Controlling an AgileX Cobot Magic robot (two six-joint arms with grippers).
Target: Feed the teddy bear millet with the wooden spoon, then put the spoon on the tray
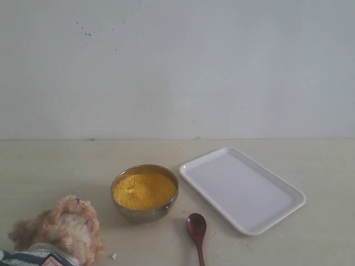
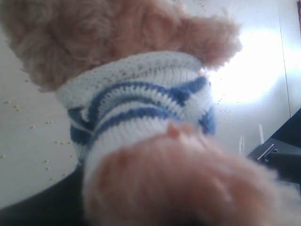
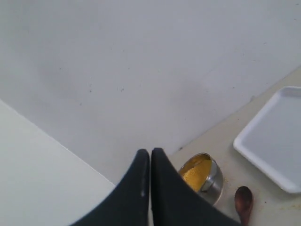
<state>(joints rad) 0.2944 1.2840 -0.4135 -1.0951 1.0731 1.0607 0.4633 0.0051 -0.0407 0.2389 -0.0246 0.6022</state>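
The teddy bear (image 1: 61, 227) sits at the near left corner of the table, head up, striped shirt cut off by the picture edge. In the left wrist view the teddy bear (image 2: 136, 103) fills the picture and its fur hides my left gripper's jaws. The millet (image 1: 143, 189) mounds in a steel bowl (image 1: 145, 213) at the middle. The wooden spoon (image 1: 197, 228) lies on the table just right of the bowl, between it and the white tray (image 1: 242, 188). My right gripper (image 3: 150, 151) is shut and empty, raised well back from the bowl (image 3: 215, 182), spoon (image 3: 243, 202) and tray (image 3: 275, 136).
Stray yellow grains (image 2: 47, 162) dot the table beside the bear. A dark part with a metal edge (image 2: 282, 157) sits close by the bear in the left wrist view. A pale wall (image 1: 177, 66) closes off the table's far side.
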